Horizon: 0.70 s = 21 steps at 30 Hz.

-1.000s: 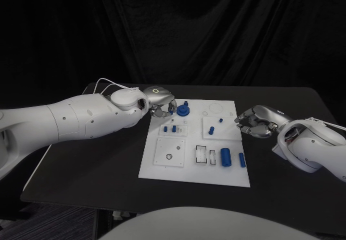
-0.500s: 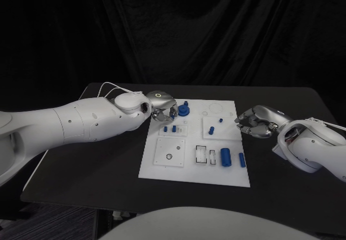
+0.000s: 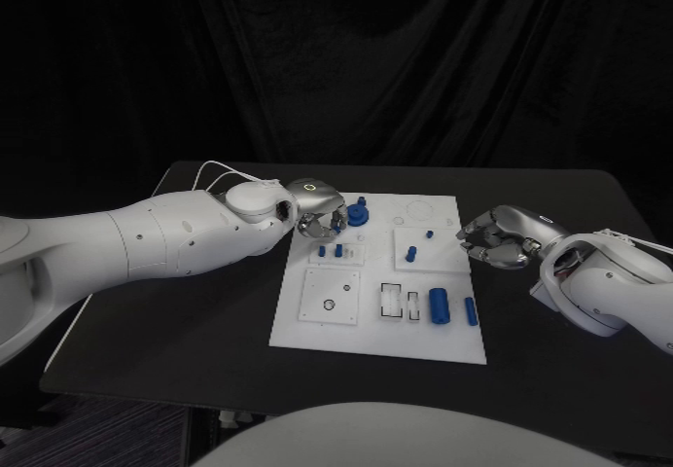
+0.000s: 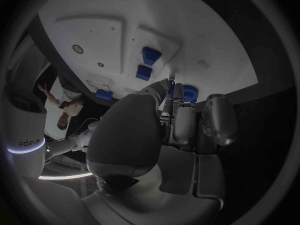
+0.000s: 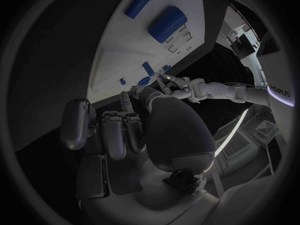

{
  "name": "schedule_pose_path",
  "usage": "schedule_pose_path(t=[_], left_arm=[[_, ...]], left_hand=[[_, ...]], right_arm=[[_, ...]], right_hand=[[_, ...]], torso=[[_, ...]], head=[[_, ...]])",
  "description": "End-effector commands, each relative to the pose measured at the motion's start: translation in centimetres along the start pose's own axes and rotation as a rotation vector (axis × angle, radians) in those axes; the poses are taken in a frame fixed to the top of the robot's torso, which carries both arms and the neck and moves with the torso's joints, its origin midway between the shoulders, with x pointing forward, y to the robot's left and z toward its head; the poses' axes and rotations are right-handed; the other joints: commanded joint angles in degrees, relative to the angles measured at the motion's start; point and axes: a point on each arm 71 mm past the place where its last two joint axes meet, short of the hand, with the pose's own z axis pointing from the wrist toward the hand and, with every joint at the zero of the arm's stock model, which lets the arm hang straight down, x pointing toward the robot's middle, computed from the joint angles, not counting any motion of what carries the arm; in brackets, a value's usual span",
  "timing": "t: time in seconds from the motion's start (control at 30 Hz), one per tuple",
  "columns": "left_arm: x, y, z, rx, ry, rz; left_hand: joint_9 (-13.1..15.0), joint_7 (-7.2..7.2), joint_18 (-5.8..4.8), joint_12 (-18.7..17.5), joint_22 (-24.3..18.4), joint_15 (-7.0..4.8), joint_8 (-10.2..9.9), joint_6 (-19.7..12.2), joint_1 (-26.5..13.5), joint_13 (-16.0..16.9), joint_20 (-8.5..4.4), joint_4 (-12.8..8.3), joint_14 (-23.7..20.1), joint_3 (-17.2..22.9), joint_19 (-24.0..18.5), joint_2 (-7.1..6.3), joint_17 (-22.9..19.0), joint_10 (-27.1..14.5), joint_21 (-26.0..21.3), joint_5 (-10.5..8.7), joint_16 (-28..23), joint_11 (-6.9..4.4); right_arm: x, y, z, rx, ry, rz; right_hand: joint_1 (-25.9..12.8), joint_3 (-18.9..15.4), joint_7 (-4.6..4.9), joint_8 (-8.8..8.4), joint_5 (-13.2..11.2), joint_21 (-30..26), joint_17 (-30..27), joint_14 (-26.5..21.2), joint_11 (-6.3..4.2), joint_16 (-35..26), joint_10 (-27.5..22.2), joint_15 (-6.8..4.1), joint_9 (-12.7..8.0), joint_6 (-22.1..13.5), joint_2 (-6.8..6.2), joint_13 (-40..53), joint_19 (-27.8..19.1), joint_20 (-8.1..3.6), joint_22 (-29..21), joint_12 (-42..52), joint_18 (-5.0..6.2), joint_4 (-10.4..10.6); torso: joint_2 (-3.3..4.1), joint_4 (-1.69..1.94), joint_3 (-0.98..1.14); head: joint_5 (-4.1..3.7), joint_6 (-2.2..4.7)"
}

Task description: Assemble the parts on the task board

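Where the task board (image 3: 378,341) lies flat in the middle of the black table (image 3: 168,331), its blue parts are spread over the white surface. A tall blue part (image 3: 359,213) stands at the board's far edge, just beside the left hand (image 3: 320,212). Two small blue pegs (image 3: 330,252) stand in a square plate on the near side of that hand, and another blue peg (image 3: 411,255) stands further across the board toward the right hand (image 3: 497,240). A thick blue cylinder (image 3: 439,305) and a slimmer blue bar (image 3: 472,311) lie nearer the robot, on the near side of the right hand.

The left hand hovers over the board's far corner with its fingers (image 4: 181,122) curled inward; from the wrist view it seems to hold a small blue part, though the fingertips are partly hidden behind the palm. The right hand sits just off the board's edge, over the table, its fingers (image 5: 115,130) folded in toward the palm with nothing between them.
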Motion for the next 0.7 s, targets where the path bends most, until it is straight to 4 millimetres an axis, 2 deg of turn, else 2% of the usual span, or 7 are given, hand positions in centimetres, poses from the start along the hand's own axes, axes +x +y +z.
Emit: schedule_pose_path(t=[0.03, 0.7], left_arm=[[0.22, -0.12, 0.07, 0.002, 0.018, 0.003], [0.30, 0.07, -0.19, -0.011, 0.021, 0.002]], left_hand=[[-0.1, 0.09, 0.10, 0.0, 9.1, -0.11, -0.4, -0.2, -0.1, 0.1, 0.08, -0.1, -0.4, 0.3, -0.3, -0.38, -0.1, 0.3, -0.4, -0.24, -0.4, 0.14], [-0.3, 0.19, 0.18, -0.2, 9.0, 0.02, -0.7, -0.4, 0.2, 0.0, 0.18, -0.5, -0.6, 0.6, -0.5, -0.55, -0.5, 0.2, -0.8, 0.16, -0.7, 0.34]], right_arm=[[0.11, -0.11, -0.07, 0.012, 0.005, 0.000], [0.26, -0.11, -0.01, 0.015, 0.013, -0.001]], right_hand=[[0.0, 0.3, 0.09, 0.13, 0.3, -0.2, 11.7, 4.9, 0.19, -0.3, 2.6, 0.23, -0.1, 0.3, -0.17, 12.0, -0.3, 0.05, 9.2, -0.3, 1.08, -0.1], [-0.1, 0.4, 0.12, 0.06, 0.2, -0.3, 11.7, 4.9, 0.21, -0.3, 2.5, 0.23, -0.1, 0.2, -0.21, 11.9, -0.3, 0.04, 9.2, -0.4, 1.08, -0.1]], torso=[[-0.01, 0.01, 0.02], [-0.02, 0.05, -0.01]], head=[[-0.04, -0.01], [0.11, -0.01]])
